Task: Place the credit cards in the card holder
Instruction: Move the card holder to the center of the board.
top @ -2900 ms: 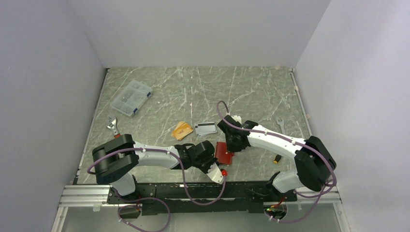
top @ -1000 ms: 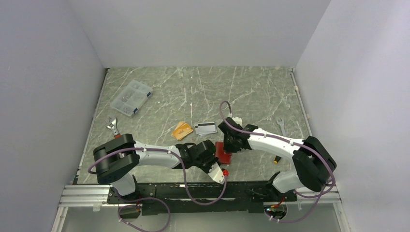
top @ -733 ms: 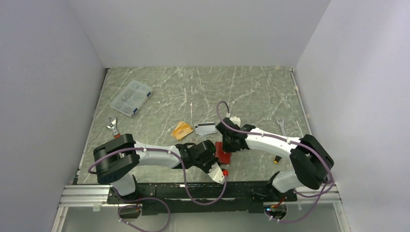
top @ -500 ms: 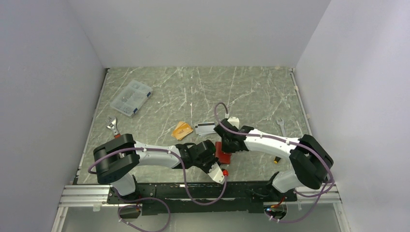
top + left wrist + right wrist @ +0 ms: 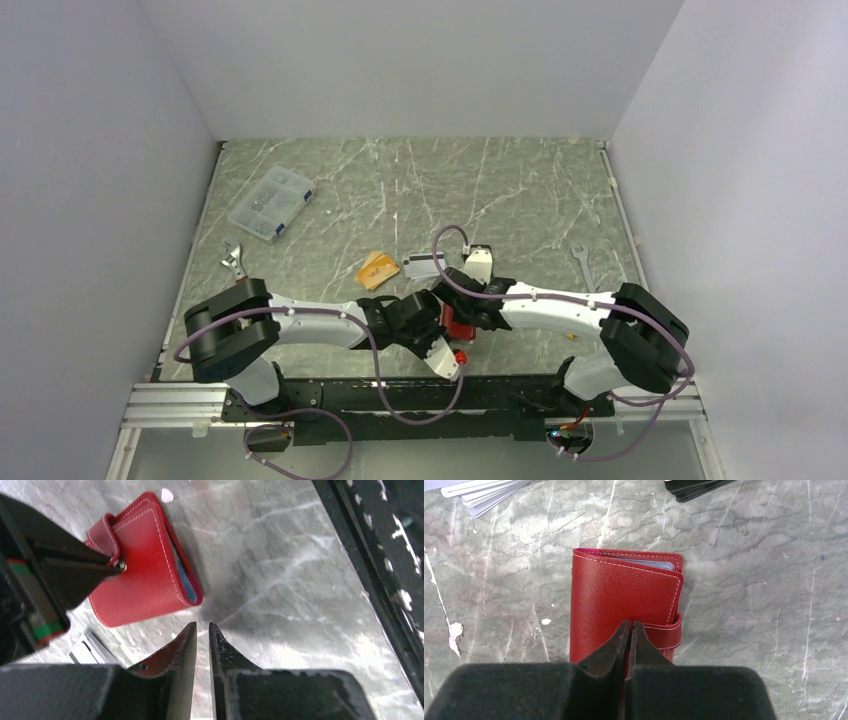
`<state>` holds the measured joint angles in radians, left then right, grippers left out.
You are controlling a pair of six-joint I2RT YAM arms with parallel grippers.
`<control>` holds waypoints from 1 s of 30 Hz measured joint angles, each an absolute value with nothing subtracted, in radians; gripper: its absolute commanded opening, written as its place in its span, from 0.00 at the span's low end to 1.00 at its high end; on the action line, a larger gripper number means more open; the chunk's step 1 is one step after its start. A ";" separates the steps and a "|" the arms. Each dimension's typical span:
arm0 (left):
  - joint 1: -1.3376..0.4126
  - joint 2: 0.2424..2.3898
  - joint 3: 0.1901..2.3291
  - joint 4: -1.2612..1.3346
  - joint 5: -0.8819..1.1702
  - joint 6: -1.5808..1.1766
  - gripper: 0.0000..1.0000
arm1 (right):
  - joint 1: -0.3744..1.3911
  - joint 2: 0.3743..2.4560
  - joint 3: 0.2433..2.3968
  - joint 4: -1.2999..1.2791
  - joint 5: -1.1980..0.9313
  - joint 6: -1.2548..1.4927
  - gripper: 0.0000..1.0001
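The card holder [image 5: 624,595] is a red leather wallet lying closed on the marble table, its snap tab wrapped over one edge. My right gripper [image 5: 630,625] is shut, and its tips rest on the wallet right beside the tab; the left wrist view shows those tips touching the snap [image 5: 120,566]. My left gripper [image 5: 202,625] hovers just short of the card holder [image 5: 145,565], its jaws a narrow slit apart with nothing between them. Gold-orange credit cards [image 5: 377,269] and silver-white credit cards [image 5: 425,264] lie beyond the card holder [image 5: 460,322]. The silver stack [image 5: 484,490] shows at the top left.
A small black stack [image 5: 694,487] lies beyond the wallet. A clear parts box [image 5: 271,202] sits far left, one wrench [image 5: 232,260] at the left edge and another [image 5: 582,262] on the right. The black rail [image 5: 380,555] runs along the near table edge.
My right arm has swung left and lower, bringing its shut tips onto the card holder by the tab. The left arm has shifted slightly away from the wallet. The cards have not moved.
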<state>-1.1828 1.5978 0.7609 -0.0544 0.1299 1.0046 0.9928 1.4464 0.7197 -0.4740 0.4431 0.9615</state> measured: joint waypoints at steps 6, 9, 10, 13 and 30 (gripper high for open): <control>-1.151 1.472 0.705 -0.107 0.115 1.007 0.24 | 1.030 1.484 0.735 -0.496 0.505 0.978 0.00; -1.118 1.396 0.689 -0.142 0.115 1.007 0.25 | 1.070 1.524 0.765 -0.529 0.568 0.977 0.00; -1.095 1.362 0.682 -0.161 0.117 1.006 0.25 | 1.082 1.537 0.775 -0.540 0.587 0.977 0.00; -1.017 1.271 0.659 -0.221 0.130 1.004 0.25 | 1.108 1.565 0.796 -0.567 0.627 0.977 0.00; -0.583 0.881 0.487 -0.461 0.204 1.034 0.25 | 1.177 1.602 0.794 -0.569 0.731 1.007 0.00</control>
